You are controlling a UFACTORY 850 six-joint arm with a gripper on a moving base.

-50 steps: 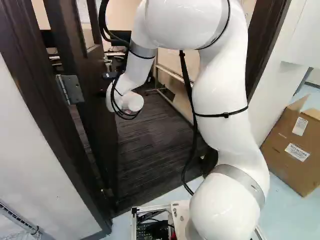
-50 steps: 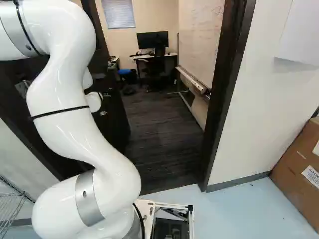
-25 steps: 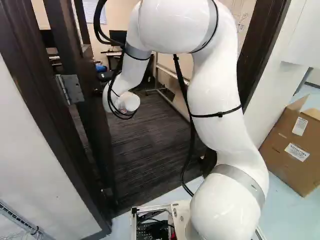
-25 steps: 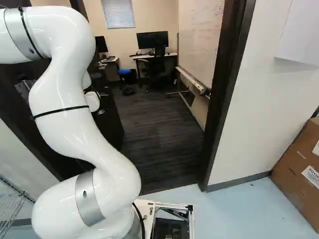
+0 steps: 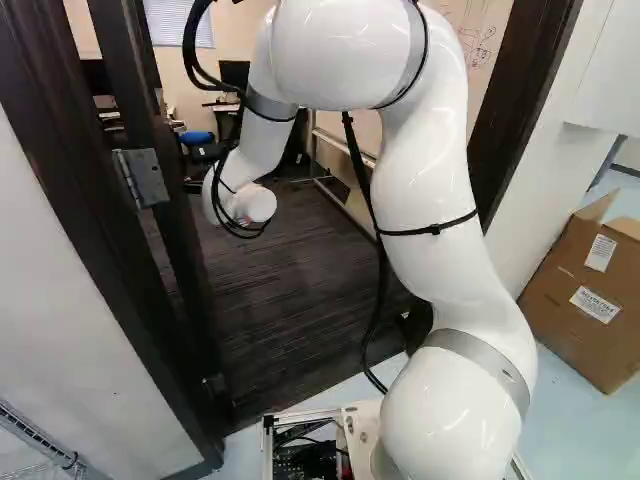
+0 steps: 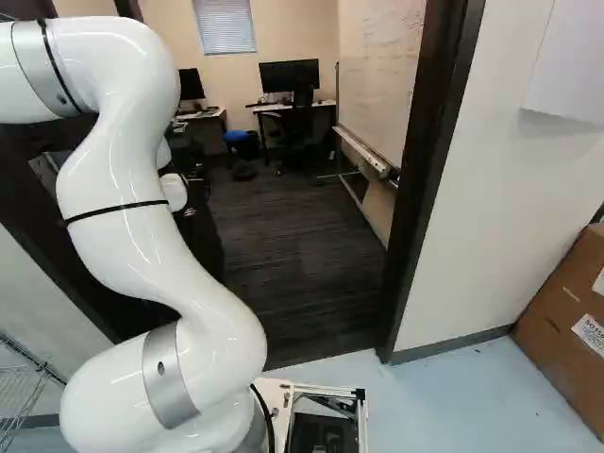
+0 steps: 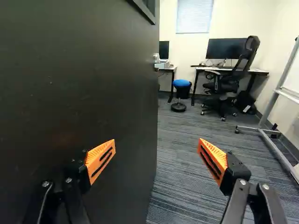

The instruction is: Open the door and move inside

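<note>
Room: You face a carpeted office through a dark-framed doorway, from a pale blue floor.
Arm: Your smooth white arm rises by the doorway and bends over toward the hinge side.
Box: To your right, a brown cardboard box sits on the blue floor.
Tool: Your black tool with orange pads is spread wide, with nothing between its fingers. One finger is in front of the door's face, the other over carpet; you cannot tell whether the first touches.
Door: You have the tall, dark, flat door standing open, on the hinge side of the doorway.
Handle: Its silver lever handle is ahead of the tool, at the door's far edge.
Stool: Beyond it you see a blue-topped round stool.
Chair: A black mesh office chair stands at the white-topped bench, which carries a black monitor.
</note>
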